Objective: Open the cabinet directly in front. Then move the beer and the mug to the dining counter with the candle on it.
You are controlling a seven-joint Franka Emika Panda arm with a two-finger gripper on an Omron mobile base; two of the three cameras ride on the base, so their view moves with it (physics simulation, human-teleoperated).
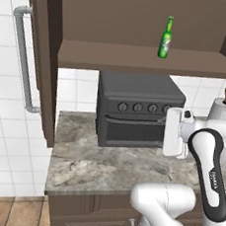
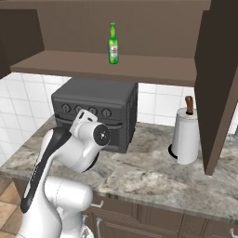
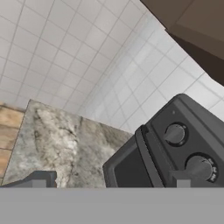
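Beer (image 1: 166, 37) stands upright on the lower shelf of the cabinet (image 1: 141, 58), whose doors hang swung wide to either side; the left door's long silver bar handle (image 1: 22, 57) shows in the left base view. The bottle sits alone about midway between the shelf's front and back, directly above the dark toaster oven (image 1: 137, 110). I see no mug on the part of the shelf that is visible.

Below, the end effector (image 3: 111, 181) is low over the bench (image 1: 104, 163), just in front of the toaster oven's knobs and turned sideways toward the tiled wall. Its two finger tips stand far apart at the bottom of the hand view with nothing between them, so it is open and empty, and well below the bottle.

Judging by its look, the bottle is glass: rigid, smooth, probably slippery, and breakable if dropped or knocked off the shelf. It is tall and narrow, so a push high on the neck would likely tip it. The safer hold seems to be across the wider body, at or just below the red-white label, with the fingers approaching level from the front. The shelf's underside and the toaster oven leave a tight path upward, so the arm needs to rise clear of the oven first. A white paper towel roll (image 2: 186, 135) stands on the bench to the right, well apart.
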